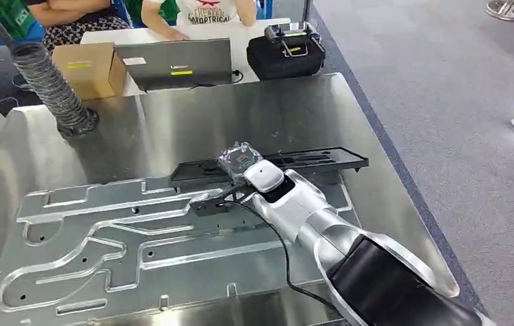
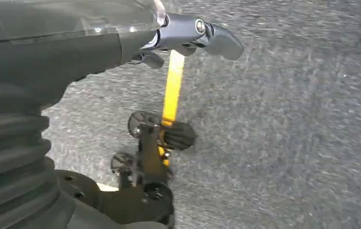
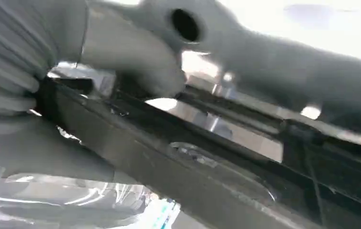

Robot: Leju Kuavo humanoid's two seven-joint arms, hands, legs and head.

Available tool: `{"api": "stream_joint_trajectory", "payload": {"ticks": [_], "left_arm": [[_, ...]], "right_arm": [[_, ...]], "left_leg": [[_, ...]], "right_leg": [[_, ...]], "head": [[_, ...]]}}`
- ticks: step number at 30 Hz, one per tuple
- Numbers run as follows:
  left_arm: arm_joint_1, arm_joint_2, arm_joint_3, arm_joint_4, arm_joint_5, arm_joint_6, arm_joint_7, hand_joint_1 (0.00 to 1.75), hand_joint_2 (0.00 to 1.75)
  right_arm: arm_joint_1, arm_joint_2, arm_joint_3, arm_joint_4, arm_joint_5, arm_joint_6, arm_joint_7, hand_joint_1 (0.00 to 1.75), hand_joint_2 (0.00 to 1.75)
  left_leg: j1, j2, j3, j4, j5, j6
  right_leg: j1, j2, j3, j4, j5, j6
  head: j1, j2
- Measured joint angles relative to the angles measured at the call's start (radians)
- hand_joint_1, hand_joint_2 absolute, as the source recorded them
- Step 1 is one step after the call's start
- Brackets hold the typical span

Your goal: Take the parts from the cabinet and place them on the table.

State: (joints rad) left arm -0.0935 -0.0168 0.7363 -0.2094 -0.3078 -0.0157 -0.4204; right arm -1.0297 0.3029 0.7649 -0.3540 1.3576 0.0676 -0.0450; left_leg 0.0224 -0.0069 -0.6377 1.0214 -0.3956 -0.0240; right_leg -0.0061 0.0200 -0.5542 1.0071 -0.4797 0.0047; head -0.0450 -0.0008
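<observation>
The right robot hand (image 1: 239, 161), wrapped in a clear plastic cover, sits at the middle of the long black part (image 1: 322, 160) on the tabletop (image 1: 172, 115). In the right wrist view its thumb (image 3: 135, 62) lies over the part's upper edge with the frame running under the palm, so it appears to be holding the part, though how firmly the fingers close cannot be told. The part stretches from about 9 o'clock to 3 o'clock of the robot hand, lying across the far edge of the machined metal plate (image 1: 104, 238), its right end well out toward the tabletop's right side.

The part looks like a thin, stiff moulded frame with open slots: probably light, but long enough to swing or tip if held off-centre. A hold near the middle, on a solid rail rather than a thin rib, seems best; the smooth plastic may slip inside the covered fingers.

The left robot hand (image 2: 188, 38) hangs over grey carpet (image 2: 288, 143), fingers loosely curled, holding nothing.

At 12 o'clock, beyond the tabletop, stand a laptop (image 1: 176, 62), a cardboard box (image 1: 89, 68) and a black case (image 1: 284, 54).
</observation>
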Motion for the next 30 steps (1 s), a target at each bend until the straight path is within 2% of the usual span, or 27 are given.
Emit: {"api": "stream_joint_trajectory", "payload": {"ticks": [2, 3, 4, 5, 6, 7, 8, 9, 10, 11, 12, 13, 14, 15, 17, 18, 19, 20, 22, 23, 24, 25, 26, 28, 29, 30], "left_arm": [[0.002, 0.000, 0.005, 0.000, 0.000, -0.008, -0.010, 0.00, 1.75], [0.002, -0.002, 0.008, 0.000, -0.002, -0.008, -0.011, 0.00, 1.75], [0.001, -0.002, 0.009, 0.000, -0.004, -0.008, -0.011, 0.00, 1.75], [0.001, -0.003, 0.010, 0.000, -0.007, -0.008, -0.011, 0.00, 1.75], [0.001, -0.003, 0.010, 0.000, -0.009, -0.008, -0.011, 0.00, 1.75], [0.001, -0.003, 0.011, 0.000, -0.010, -0.007, -0.011, 0.00, 1.75], [0.002, -0.003, 0.011, 0.000, -0.012, -0.006, -0.011, 0.00, 1.75], [0.004, -0.003, 0.011, 0.000, -0.015, -0.006, -0.011, 0.00, 0.00], [0.005, -0.003, 0.011, 0.000, -0.019, -0.005, -0.011, 0.00, 0.00], [0.004, -0.003, 0.011, 0.000, -0.020, -0.005, -0.011, 0.00, 0.00], [0.004, -0.003, 0.011, 0.000, -0.022, -0.005, -0.011, 0.00, 0.00], [0.004, -0.006, 0.011, 0.000, -0.023, -0.005, -0.011, 0.00, 0.00], [0.004, -0.010, 0.012, 0.000, -0.025, -0.005, -0.011, 0.00, 0.00], [0.003, -0.010, 0.013, 0.000, -0.027, -0.004, -0.012, 0.00, 0.00], [0.006, -0.010, 0.017, 0.000, -0.030, -0.004, -0.012, 0.00, 0.00], [0.006, -0.010, 0.018, 0.000, -0.030, -0.004, -0.013, 0.00, 0.00], [0.006, -0.011, 0.018, 0.000, -0.032, -0.005, -0.013, 0.00, 0.00], [0.007, -0.011, 0.018, 0.000, -0.033, -0.005, -0.013, 0.00, 0.00], [0.007, -0.010, 0.023, 0.000, -0.035, -0.005, -0.013, 0.00, 0.00], [0.008, -0.010, 0.026, 0.000, -0.039, -0.005, -0.013, 0.00, 0.00], [0.009, -0.010, 0.027, 0.000, -0.040, -0.005, -0.013, 0.00, 0.00], [0.011, -0.010, 0.029, 0.000, -0.043, -0.008, -0.013, 0.00, 0.00], [0.011, -0.010, 0.029, 0.000, -0.048, -0.009, -0.013, 0.00, 0.00], [0.010, -0.009, 0.031, 0.000, -0.051, -0.014, -0.015, 0.00, 0.00], [0.009, -0.009, 0.032, 0.000, -0.052, -0.021, -0.016, 0.00, 0.00], [0.007, -0.008, 0.033, 0.000, -0.054, -0.027, -0.017, 0.00, 0.00]], "right_arm": [[-0.001, 0.009, -0.001, 0.003, -0.019, 0.019, 0.002, 0.00, 0.00], [-0.002, 0.013, -0.001, 0.003, -0.028, 0.023, 0.002, 0.00, 0.00], [-0.003, 0.014, -0.001, 0.003, -0.036, 0.024, 0.001, 0.00, 0.00], [-0.003, 0.018, -0.001, 0.005, -0.043, 0.026, 0.000, 0.00, 0.00], [-0.001, 0.019, -0.001, 0.007, -0.050, 0.026, -0.001, 0.00, 0.00], [0.002, 0.019, -0.001, 0.010, -0.057, 0.026, -0.002, 0.00, 0.00], [0.007, 0.019, -0.001, 0.011, -0.066, 0.026, -0.002, 0.00, 0.00], [0.009, 0.019, -0.001, 0.013, -0.074, 0.026, -0.003, 0.00, 0.00], [0.010, 0.020, -0.001, 0.015, -0.088, 0.026, -0.004, 0.00, 0.00], [0.010, 0.022, -0.001, 0.016, -0.102, 0.023, -0.006, 0.00, 0.00], [0.010, 0.023, -0.001, 0.017, -0.121, 0.021, -0.010, 0.00, 0.00], [0.009, 0.025, -0.002, 0.017, -0.136, 0.019, -0.013, 0.00, 0.00], [0.008, 0.026, -0.004, 0.016, -0.159, 0.014, -0.016, 0.00, 0.00], [0.008, 0.030, -0.006, 0.017, -0.182, 0.008, -0.023, 0.00, 0.00], [0.008, 0.032, -0.011, 0.016, -0.227, 0.001, -0.037, 0.00, 0.00], [0.007, 0.034, -0.019, 0.013, -0.260, 0.001, -0.046, 0.00, 0.00], [0.006, 0.035, -0.025, 0.009, -0.291, 0.001, -0.057, 0.00, 0.00], [0.003, 0.038, -0.029, 0.006, -0.317, 0.002, -0.066, 0.00, 0.00], [-0.002, 0.043, -0.043, 0.002, -0.377, 0.007, -0.091, 0.00, 0.00], [-0.001, 0.043, -0.054, 0.002, -0.407, 0.011, -0.108, 0.00, 0.00], [-0.001, 0.042, -0.063, 0.002, -0.435, 0.018, -0.124, 0.00, 0.00], [-0.001, 0.042, -0.083, 0.000, -0.482, 0.027, -0.155, 0.00, 0.00], [-0.002, 0.042, -0.102, -0.006, -0.516, 0.027, -0.180, 0.00, 0.00], [-0.004, 0.041, -0.138, -0.024, -0.583, 0.027, -0.231, 0.00, 0.00], [-0.007, 0.037, -0.163, -0.038, -0.630, 0.025, -0.271, 0.00, 0.00], [-0.007, 0.030, -0.190, -0.056, -0.685, 0.022, -0.315, 0.00, 0.00]], "left_leg": [[0.000, 0.000, 0.002, 0.000, -0.006, 0.011], [0.004, 0.002, 0.007, -0.007, -0.004, 0.020], [0.002, 0.002, 0.011, -0.007, -0.007, 0.024], [0.002, 0.002, 0.013, -0.007, -0.009, 0.031], [-0.001, 0.002, 0.013, -0.007, -0.009, 0.033], [-0.004, 0.003, 0.013, -0.007, -0.010, 0.035], [-0.007, 0.003, 0.013, -0.006, -0.012, 0.037], [-0.009, 0.003, 0.015, -0.005, -0.012, 0.038], [-0.012, 0.002, 0.017, -0.005, -0.013, 0.039], [-0.015, 0.002, 0.019, -0.005, -0.014, 0.039], [-0.018, 0.001, 0.022, -0.006, -0.014, 0.039], [-0.016, 0.001, 0.022, -0.006, -0.014, 0.038], [-0.025, 0.001, 0.018, -0.003, -0.015, 0.034], [-0.019, 0.001, 0.015, -0.003, -0.013, 0.029], [-0.016, 0.002, 0.016, -0.007, -0.010, 0.019], [-0.023, 0.002, 0.018, -0.008, -0.011, 0.013], [-0.018, 0.002, 0.014, 0.003, -0.022, 0.008], [-0.018, 0.002, 0.003, 0.035, -0.048, 0.003], [-0.011, 0.002, -0.070, 0.202, -0.132, -0.008], [-0.009, 0.002, -0.104, 0.275, -0.156, -0.013], [-0.007, 0.002, -0.117, 0.300, -0.155, -0.016], [-0.003, 0.002, -0.107, 0.279, -0.131, -0.019], [0.000, 0.003, -0.078, 0.219, -0.094, -0.021], [0.006, 0.005, 0.010, 0.043, -0.009, -0.024], [0.002, 0.003, 0.034, 0.010, -0.030, -0.024], [-0.001, 0.000, 0.031, 0.000, -0.028, -0.005]], "right_leg": [[0.000, 0.001, 0.005, -0.001, -0.005, 0.008], [-0.003, 0.000, 0.007, 0.005, -0.016, 0.016], [-0.005, -0.008, -0.001, 0.032, -0.033, 0.019], [-0.004, -0.011, -0.032, 0.096, -0.069, 0.020], [-0.004, -0.012, -0.069, 0.166, -0.101, 0.021], [-0.005, -0.012, -0.119, 0.260, -0.135, 0.021], [-0.004, -0.012, -0.155, 0.320, -0.148, 0.020], [-0.003, -0.012, -0.164, 0.326, -0.133, 0.017], [-0.002, -0.012, -0.152, 0.289, -0.099, 0.011], [0.002, -0.012, -0.120, 0.210, -0.050, 0.003], [0.007, -0.012, -0.075, 0.113, -0.002, -0.008], [0.012, -0.012, -0.042, 0.042, 0.026, -0.022], [0.017, -0.017, -0.034, 0.019, 0.017, -0.026], [0.018, -0.020, -0.038, 0.015, 0.024, -0.021], [0.021, -0.019, -0.039, 0.015, 0.025, -0.023], [0.013, -0.020, -0.034, 0.002, 0.032, -0.029], [0.008, -0.022, -0.027, -0.006, 0.037, -0.031], [0.005, -0.023, -0.026, -0.007, 0.037, -0.035], [0.006, -0.024, -0.025, -0.007, 0.037, -0.036], [0.005, -0.024, -0.026, -0.006, 0.036, -0.037], [0.005, -0.024, -0.026, -0.006, 0.036, -0.036], [0.004, -0.024, -0.025, -0.006, 0.035, -0.035], [0.002, -0.023, -0.024, -0.003, 0.033, -0.032], [-0.002, -0.021, -0.022, 0.006, 0.025, -0.023], [0.004, -0.020, -0.025, 0.009, 0.020, -0.015], [0.005, -0.020, -0.031, 0.015, 0.020, -0.010]], "head": [[0.000, 0.000], [0.000, 0.000], [0.000, 0.000], [0.000, 0.000], [0.000, 0.000], [0.000, 0.000], [0.000, 0.000], [0.000, 0.000], [0.000, 0.000], [0.000, 0.000], [0.000, 0.000], [0.000, 0.000], [0.000, 0.000], [0.000, 0.000], [0.000, 0.000], [0.000, 0.000], [0.000, 0.000], [0.000, 0.000], [0.000, 0.000], [0.000, 0.000], [0.000, 0.000], [0.000, 0.000], [0.000, 0.000], [0.000, 0.000], [0.000, 0.000], [0.000, 0.000]]}}
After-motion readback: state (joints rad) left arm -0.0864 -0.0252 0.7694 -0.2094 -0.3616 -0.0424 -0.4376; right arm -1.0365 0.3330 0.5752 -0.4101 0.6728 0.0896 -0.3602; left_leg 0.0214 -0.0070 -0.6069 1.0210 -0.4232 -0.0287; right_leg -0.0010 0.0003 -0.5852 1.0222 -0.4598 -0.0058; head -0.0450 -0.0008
